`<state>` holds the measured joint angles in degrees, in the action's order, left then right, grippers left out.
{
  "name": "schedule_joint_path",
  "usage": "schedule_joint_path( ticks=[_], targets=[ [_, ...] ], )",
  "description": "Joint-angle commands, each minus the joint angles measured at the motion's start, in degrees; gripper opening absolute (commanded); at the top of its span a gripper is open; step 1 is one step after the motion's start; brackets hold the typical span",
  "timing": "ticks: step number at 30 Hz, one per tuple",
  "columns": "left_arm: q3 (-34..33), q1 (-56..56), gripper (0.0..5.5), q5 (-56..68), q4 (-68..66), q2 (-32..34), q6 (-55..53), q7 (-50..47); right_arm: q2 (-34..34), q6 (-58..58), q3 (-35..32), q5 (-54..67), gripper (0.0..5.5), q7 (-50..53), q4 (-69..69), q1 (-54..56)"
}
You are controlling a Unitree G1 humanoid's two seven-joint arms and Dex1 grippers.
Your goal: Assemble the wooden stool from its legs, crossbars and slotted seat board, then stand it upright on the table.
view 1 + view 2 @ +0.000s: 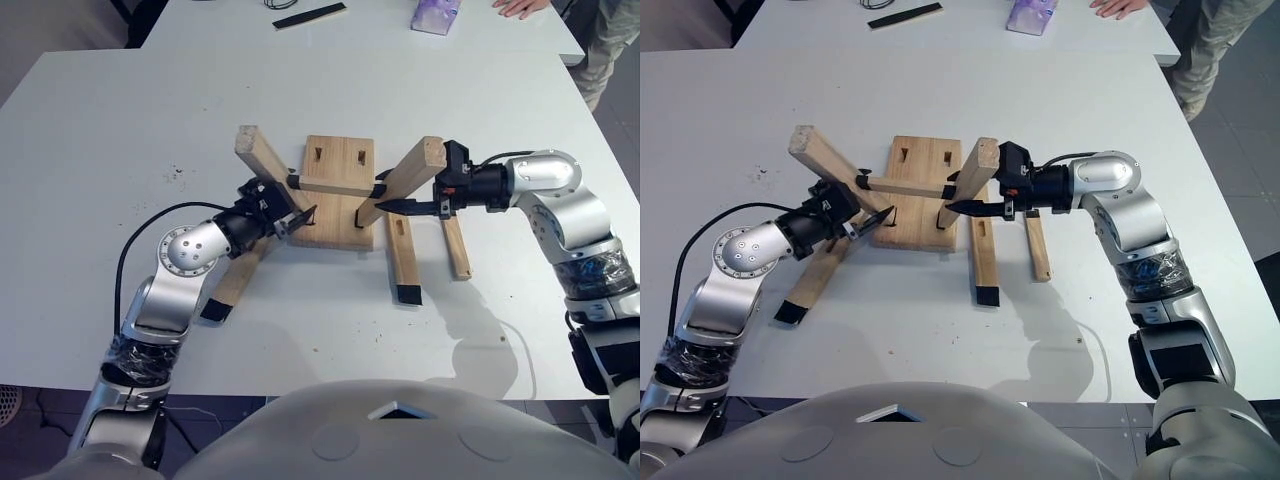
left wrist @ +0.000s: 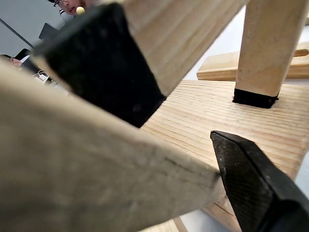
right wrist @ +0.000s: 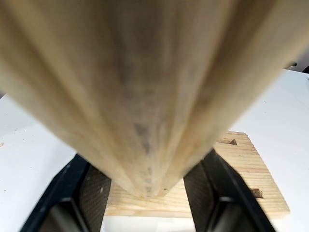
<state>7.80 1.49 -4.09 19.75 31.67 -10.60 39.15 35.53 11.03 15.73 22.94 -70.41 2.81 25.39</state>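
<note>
Wooden, stiff and probably light, the 2 legs joined by a crossbar point(image 1: 335, 186) stand in the seat board point(image 1: 335, 232) between the tools, left tool point(image 1: 297, 217) part open by the left leg point(image 1: 262, 160), right tool point(image 1: 395, 207) clenched on the right leg point(image 1: 420, 165), both low near the slots, likely the steadiest hold.

Both my arms wear silver-grey shells, rounded at the joints. My left arm point(image 1: 190, 252) shows a large round joint cap, and a black cable point(image 1: 128, 262) arcs out beside it. My right arm point(image 1: 548, 178) has the same shell, with a thin black lead point(image 1: 497, 157) at the wrist. The lower arm sections point(image 1: 592, 272) are dark and wrapped in shiny clear film. The wrist blocks, left gripper point(image 1: 303, 215) and right gripper point(image 1: 386, 206) are all black. The right wrist block has a small orange-red mark point(image 1: 447, 192). The right fingers point(image 3: 95, 193) have finely cross-hatched pads.
</note>
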Motion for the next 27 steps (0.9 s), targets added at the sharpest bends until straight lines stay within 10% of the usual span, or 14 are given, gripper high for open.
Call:
schedule_joint_path(
  ticks=[1, 16, 27],
  targets=[
    [2.18, -1.97, 3.63, 3.04, 3.3, 3.37, 3.27, 6.15, -0.9, 3.91, 7.0, -5.99, 1.99, -1.17, 6.28, -5.0],
    [0.62, -4.33, 3.63, 16.24, -5.89, 11.68, 2.41, 20.84, 0.28, 5.51, 8.07, -6.43, 1.99, -6.02, 8.41, -2.89],
    [-14.55, -5.28, 3.63, 31.18, 1.2, 13.87, -9.46, 16.8, -0.97, 6.67, 6.4, -5.93, 1.99, -1.9, 10.02, -2.42]
  ],
)
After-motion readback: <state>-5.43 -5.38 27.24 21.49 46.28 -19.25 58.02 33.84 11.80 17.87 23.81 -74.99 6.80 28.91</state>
